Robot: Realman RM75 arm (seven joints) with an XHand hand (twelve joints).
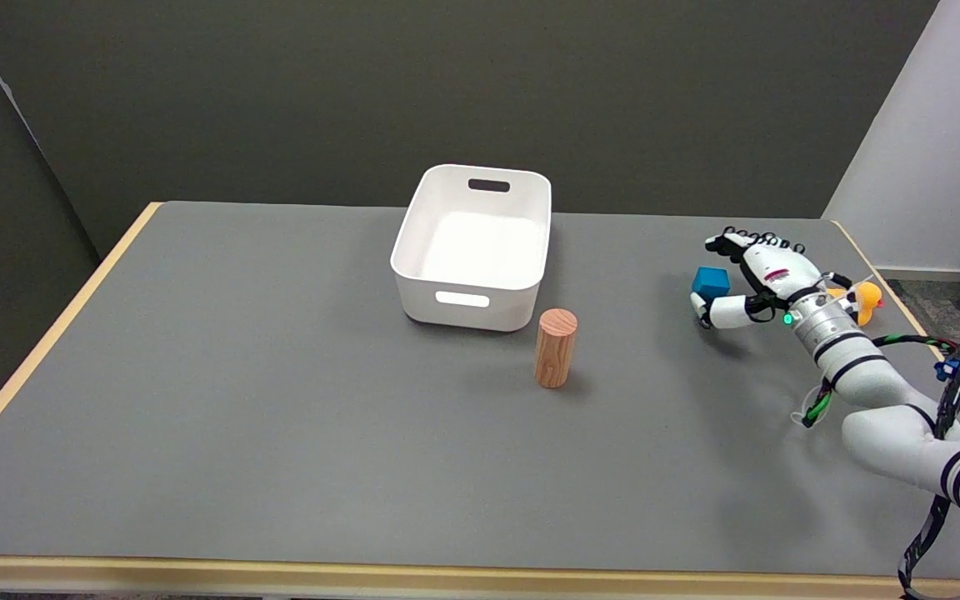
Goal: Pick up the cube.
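The blue cube (711,282) lies on the grey table (280,400) at the far right. My right hand (751,279) reaches in from the lower right and cups the cube from the right. Its fingers (730,244) stretch past the cube's far side, and the thumb (717,312) lies on its near side. A small gap shows between the cube and the fingers, so the hand does not grip it. The cube's right side is clear of the palm.
A yellow rubber duck (863,302) sits just behind my wrist near the table's right edge. A wooden cylinder (555,347) stands upright mid-table, with a white bin (473,246) behind it.
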